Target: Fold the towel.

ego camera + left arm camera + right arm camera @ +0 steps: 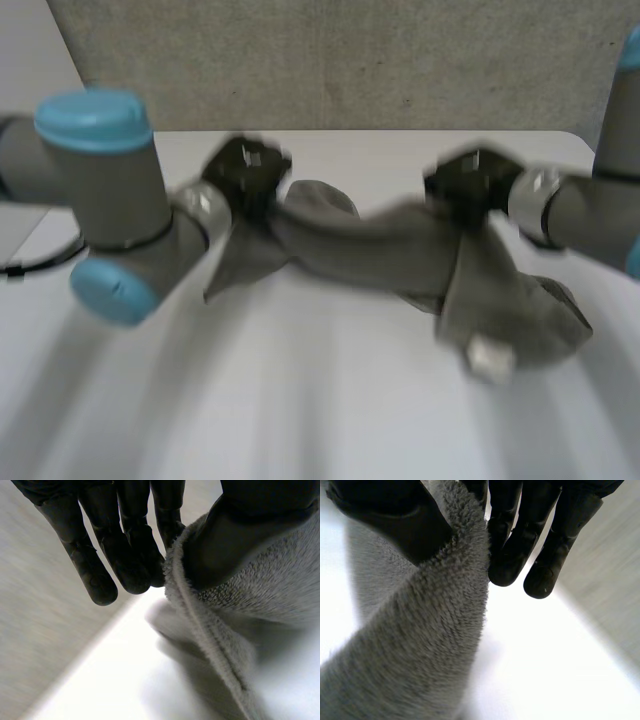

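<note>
The left hand (245,172) and the right hand (468,185) each pinch the grey towel (370,245) over the white table (300,410), well apart from each other. The towel is gathered into a thick band whose long axis runs across the table from one hand to the other, dipping slightly toward the right. A flap hangs below the left hand, and a larger bunch spreads below and beyond the right hand. Blur hides whether the middle of the band touches the table.

In the left wrist view, straight fingers (125,560) and a thumb (235,540) clamp a hemmed edge of the cloth between them, and the rest of the towel falls away past the frame. In the right wrist view, the fingers (512,555) and thumb (395,520) nip the pile in the same way. Which corners or edges are held cannot be made out.

A pale patch (490,358) sits at the low end of the right bunch, too blurred to identify.
</note>
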